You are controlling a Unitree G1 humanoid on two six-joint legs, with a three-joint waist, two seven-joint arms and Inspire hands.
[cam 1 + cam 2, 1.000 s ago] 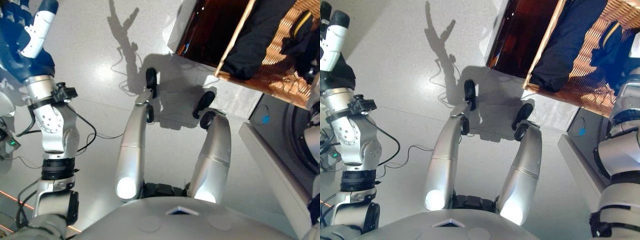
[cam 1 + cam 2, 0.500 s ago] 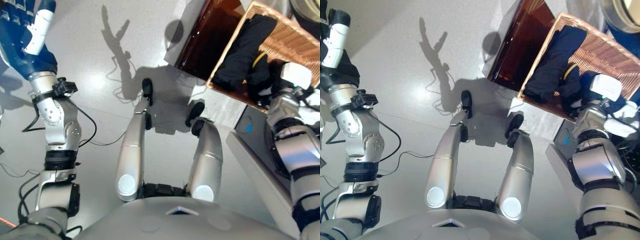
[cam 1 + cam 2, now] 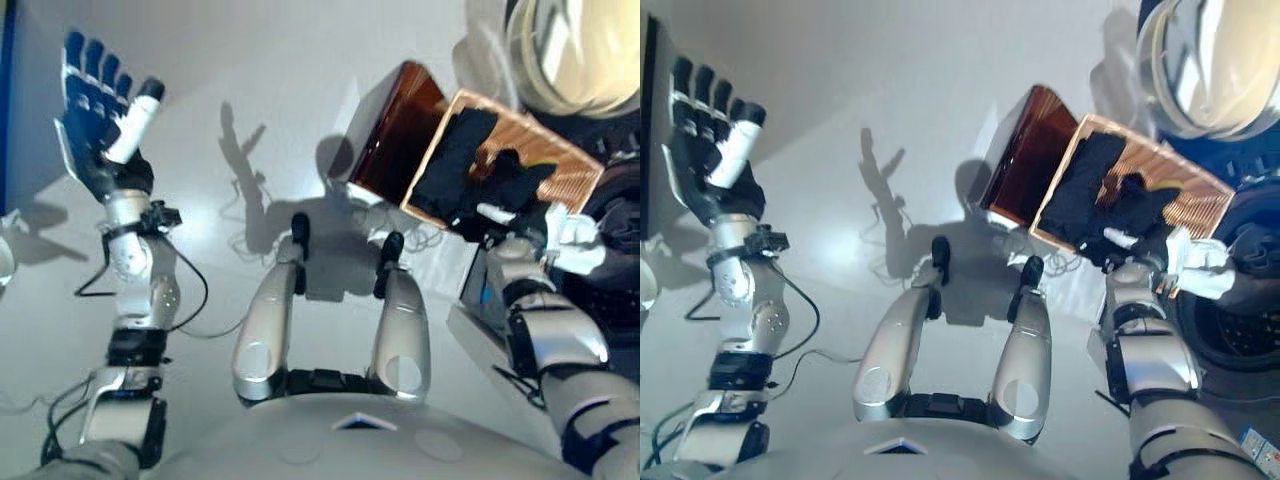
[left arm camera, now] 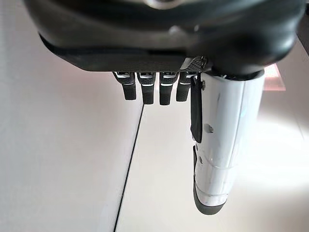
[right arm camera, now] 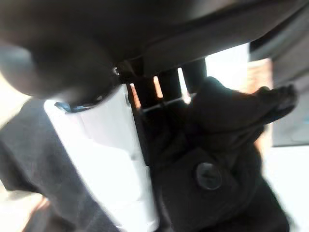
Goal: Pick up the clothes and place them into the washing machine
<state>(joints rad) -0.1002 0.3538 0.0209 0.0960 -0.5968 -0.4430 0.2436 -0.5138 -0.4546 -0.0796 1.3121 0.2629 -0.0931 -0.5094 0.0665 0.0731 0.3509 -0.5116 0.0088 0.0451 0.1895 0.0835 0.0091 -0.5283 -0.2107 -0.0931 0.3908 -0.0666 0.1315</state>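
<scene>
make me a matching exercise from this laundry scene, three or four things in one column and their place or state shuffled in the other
Things:
1. left hand
2. right hand
3. dark clothes
4. washing machine door

Places or states:
A. lying in the wicker basket
B. raised over bare floor, fingers straight, holding nothing
C. swung open, up beyond the basket
D. down at the clothes in the basket, grip hidden

Pairs: 1-B, 2-D, 3-A, 4-C
</scene>
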